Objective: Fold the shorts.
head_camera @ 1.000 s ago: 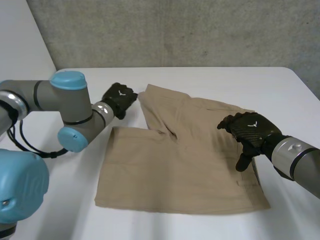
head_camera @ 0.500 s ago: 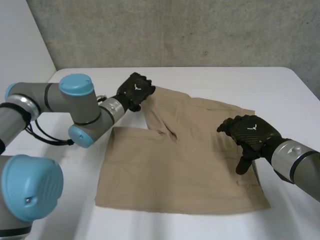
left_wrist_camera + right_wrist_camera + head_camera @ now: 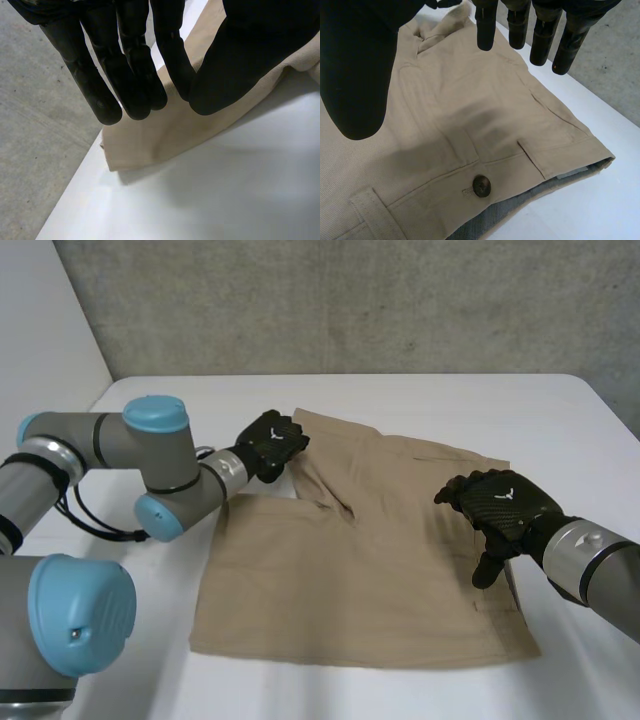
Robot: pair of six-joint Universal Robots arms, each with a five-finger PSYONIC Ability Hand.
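Shorts unmoved; left hand, fingers straight and empty, moved in over leg hem; right hand stays splayed.

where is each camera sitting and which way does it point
Head view: between and behind the arms, looking down at the table and tan shorts; both arms, left hand and right hand show.
Left wrist view: on the left wrist, looking along the palm at a corner of the shorts; own left hand.
Right wrist view: on the right wrist, looking at the waistband button; own right hand.
Shared: the shorts appear in all three.
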